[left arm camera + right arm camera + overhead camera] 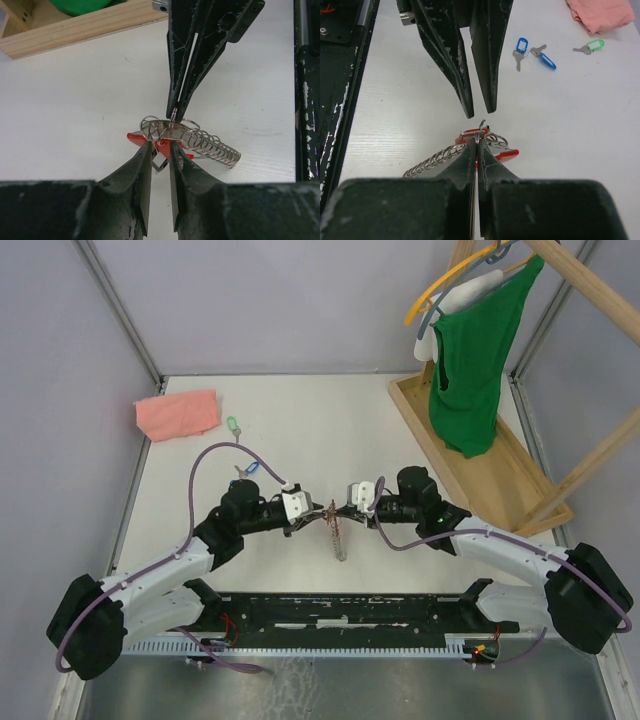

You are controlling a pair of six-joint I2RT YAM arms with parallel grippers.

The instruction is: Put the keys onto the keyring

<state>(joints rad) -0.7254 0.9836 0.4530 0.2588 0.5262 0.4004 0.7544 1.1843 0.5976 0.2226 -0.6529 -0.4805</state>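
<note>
At the pinch point over the middle of the table [300,420], the step in hand, as I judged it, was feeding a key onto one wire loop. Doing that well meant holding the loop dead steady with one claw, working the other in tiny moves, and never tugging hard enough to drag the whole strip. My right claw [476,142] was fully closed, its tips nipping a single loop at the end of the keyring [432,161]. My left claw [159,150] met it tip to tip, parted by only a narrow slot. From the right wrist that slot looked empty, so I judged it held nothing, and I could not tell whether its tips touched the loops. A red piece [506,155] lay under those loops, touching them; I could not tell whether it was a key's tag or the keyring's own band. Well apart, towards the far left corner, lay a blue-tagged key [521,46] and a second blue-tagged key [547,61] just beside it. A green-tagged key [594,46] sat near the pink cloth [602,12]. None of these three was on the keyring yet.
</note>
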